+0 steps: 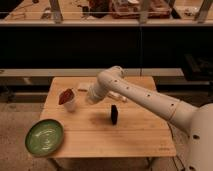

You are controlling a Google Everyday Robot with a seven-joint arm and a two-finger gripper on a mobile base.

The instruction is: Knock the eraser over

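The eraser point(114, 114) is a small black slab standing upright on the wooden table point(140, 135), near its middle. My gripper point(91, 96) is at the end of the white arm point(145, 97), which reaches in from the right. The gripper hangs above the table, up and to the left of the eraser and apart from it. It sits between the eraser and a white cup point(68, 102).
The white cup holds something reddish-brown and stands at the table's left. A green plate point(44, 136) lies at the front left corner. A pale flat pad point(82, 86) lies at the back, behind the gripper. A white oblong box point(118, 97) is partly hidden by the arm.
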